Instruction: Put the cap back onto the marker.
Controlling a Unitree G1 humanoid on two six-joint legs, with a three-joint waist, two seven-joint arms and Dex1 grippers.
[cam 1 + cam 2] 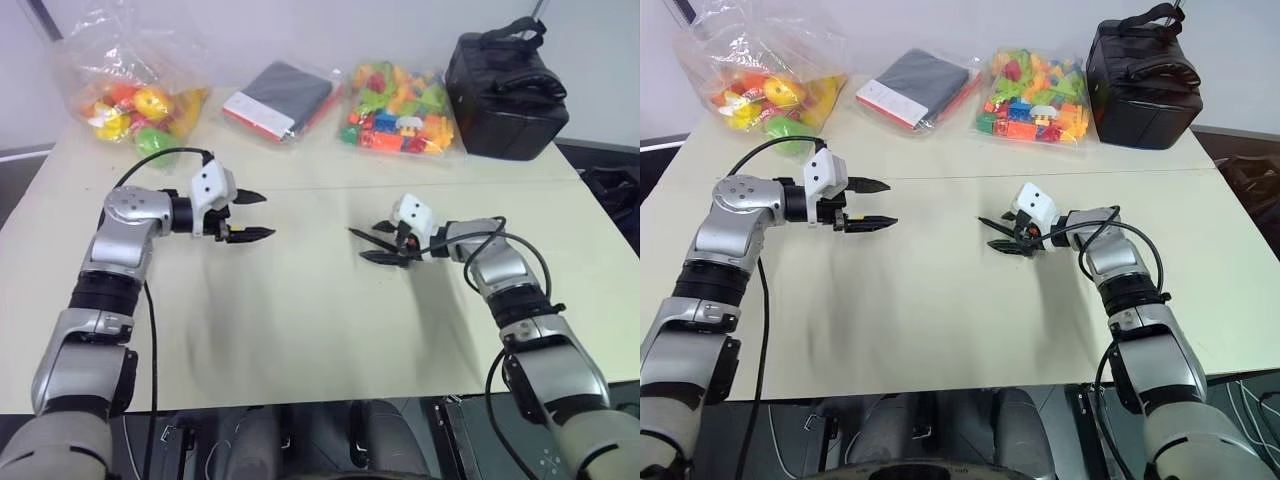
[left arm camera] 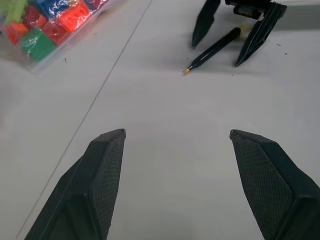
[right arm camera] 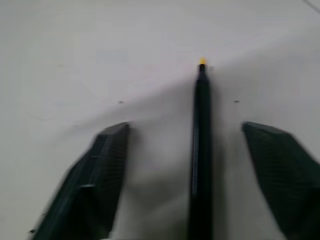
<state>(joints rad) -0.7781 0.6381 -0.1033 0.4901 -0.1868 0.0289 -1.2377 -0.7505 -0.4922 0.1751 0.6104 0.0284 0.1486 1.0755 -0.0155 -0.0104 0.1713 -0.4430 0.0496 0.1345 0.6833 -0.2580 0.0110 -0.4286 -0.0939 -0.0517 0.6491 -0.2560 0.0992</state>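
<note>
The table (image 1: 300, 330) is wide and pale. On its right half, the right claw (image 3: 192, 150) hangs low over the marker (image 3: 201, 145), which lies flat between its two black fingers. The fingers are apart and not touching it, so nothing is held. This looks like the pick-up step; next the fingers must squeeze onto the marker. The left claw (image 2: 175, 160) waits on the left, partly open and empty. I cannot see the cap.
</note>
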